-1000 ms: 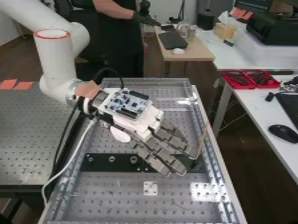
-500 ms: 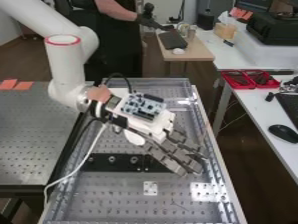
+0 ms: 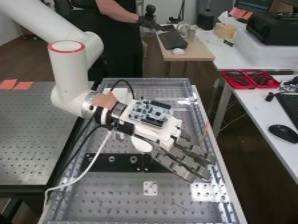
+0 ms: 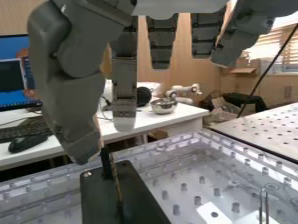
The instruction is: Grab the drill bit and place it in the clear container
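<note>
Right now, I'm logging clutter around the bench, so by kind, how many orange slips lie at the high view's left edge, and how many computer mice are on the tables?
Orange slips: 2
Computer mice: 2, a white mouse and a black mouse
Total: 4

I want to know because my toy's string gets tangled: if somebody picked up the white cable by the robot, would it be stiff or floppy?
Probably floppy, because the white cable hangs in a long curve. It looks thin, so it may feel light. Its top end runs up to the robot arm, so pulling might tug there.
</note>
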